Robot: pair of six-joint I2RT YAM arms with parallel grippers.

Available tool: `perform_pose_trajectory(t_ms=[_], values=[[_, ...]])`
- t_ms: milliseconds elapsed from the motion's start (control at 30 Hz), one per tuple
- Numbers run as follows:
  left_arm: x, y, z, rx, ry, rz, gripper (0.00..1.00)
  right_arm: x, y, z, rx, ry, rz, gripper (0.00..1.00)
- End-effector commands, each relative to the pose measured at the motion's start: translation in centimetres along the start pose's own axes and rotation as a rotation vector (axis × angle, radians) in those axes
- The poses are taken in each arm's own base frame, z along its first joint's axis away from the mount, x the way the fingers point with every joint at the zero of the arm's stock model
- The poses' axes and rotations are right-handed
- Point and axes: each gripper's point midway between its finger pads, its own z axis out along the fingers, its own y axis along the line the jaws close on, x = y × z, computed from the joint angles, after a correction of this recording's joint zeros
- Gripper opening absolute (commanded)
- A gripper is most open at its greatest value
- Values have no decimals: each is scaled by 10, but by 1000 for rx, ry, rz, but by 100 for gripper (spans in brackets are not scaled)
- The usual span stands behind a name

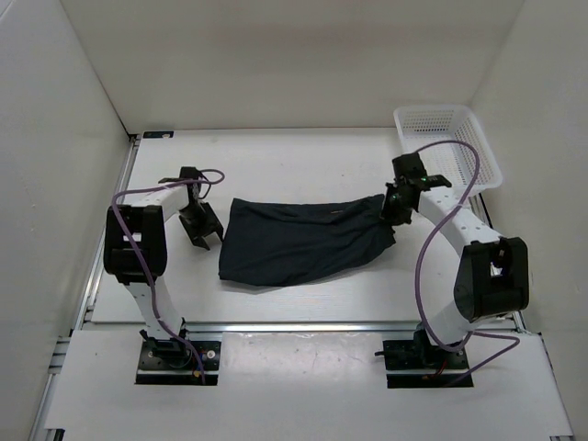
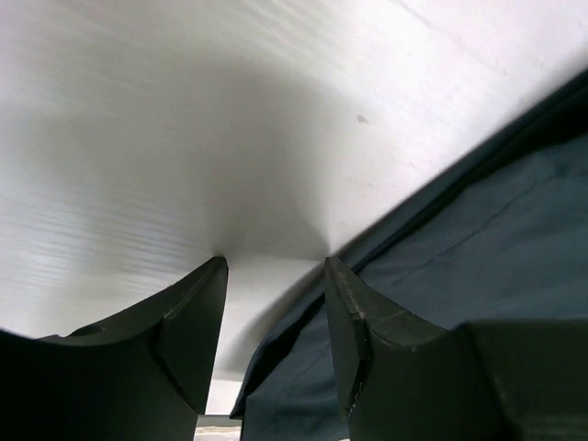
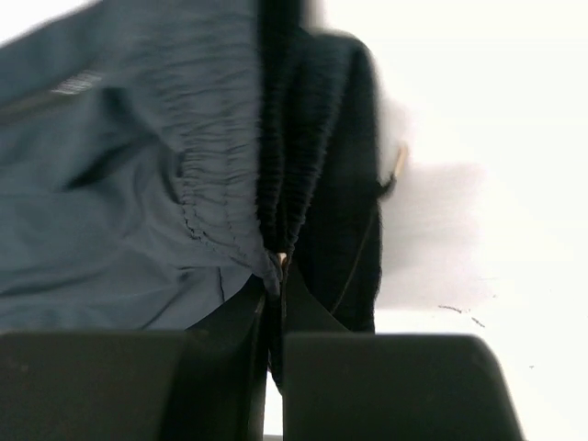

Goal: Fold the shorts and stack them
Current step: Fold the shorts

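I see the pair of dark navy soft fabric shorts (image 1: 294, 241) lying spread flat across the middle of the white table (image 1: 303, 165), between my two arms. My right gripper (image 3: 274, 276) is pressed together on the gathered waistband (image 3: 230, 175) at the right end of the shorts, pinching the fabric between its fingertips. My left gripper (image 2: 276, 276) sits low just beside the shorts' left edge, its fingers (image 2: 197, 322) spread with bare table between them. The white plastic mesh basket (image 1: 441, 129) stands in the far right corner, apart from the shorts.
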Motion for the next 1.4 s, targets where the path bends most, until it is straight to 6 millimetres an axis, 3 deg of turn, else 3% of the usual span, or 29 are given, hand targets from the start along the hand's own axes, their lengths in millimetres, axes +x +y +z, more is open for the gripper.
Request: perform_pose_trajectory(t_ms=[0,133,200,267,333,367,433,600,667,867,900,967,1000,1033,1067,1100,1133,1167,1200,1233,1267,1300,1333,1367], values=[[17,-4,10,4,26,9,58,-18,26,-38,34,-98,-129,0],[17,-10,11,14,30,18,48,-30,62,-61,13,-144,-196,0],[22,-18,12,26,43,40,39,-27,78,-61,5,-140,-223,0],[27,-29,13,43,55,57,22,-26,95,-69,8,-147,-258,0],[27,-36,13,56,57,71,12,-25,110,-69,6,-144,-290,0],[27,-37,13,56,57,71,10,-25,128,-77,-26,-160,-305,0],[25,-38,14,55,57,71,10,-19,140,-74,-16,-144,-340,0],[25,-38,14,56,57,71,10,-7,193,-81,-45,-178,-438,0],[25,-38,14,56,57,71,10,7,210,-74,-42,-157,-487,0],[25,-38,14,56,57,71,10,32,295,-77,-172,-165,-605,0],[25,-38,14,56,57,71,14,30,321,-79,-221,-190,-606,0],[24,-34,12,56,54,60,21,50,353,-88,-330,-158,-656,0],[21,-35,7,73,46,51,34,51,375,-99,-402,-175,-657,19],[16,-32,4,79,34,37,40,62,386,-108,-451,-166,-673,42],[11,-23,-3,79,25,18,45,61,391,-113,-479,-173,-670,62],[9,-18,-7,79,22,17,51,60,394,-137,-520,-206,-667,71],[4,-17,-14,90,0,6,58,60,396,-132,-536,-221,-662,77],[3,-12,-18,86,2,6,58,50,390,-172,-601,-286,-638,79],[-2,-6,-20,83,0,-8,59,45,381,-176,-605,-311,-611,81],[-2,-4,-24,78,-9,3,59,57,354,-142,-526,-267,-621,81],[-7,-2,-30,83,-22,-10,59,42,344,-171,-571,-345,-553,81],[-11,1,-32,75,-31,-12,59,31,323,-161,-526,-348,-510,77],[-11,5,-35,59,-40,-12,59,39,295,-133,-448,-298,-500,68],[-19,6,-42,59,-71,-19,59,36,279,-132,-430,-294,-468,62]])
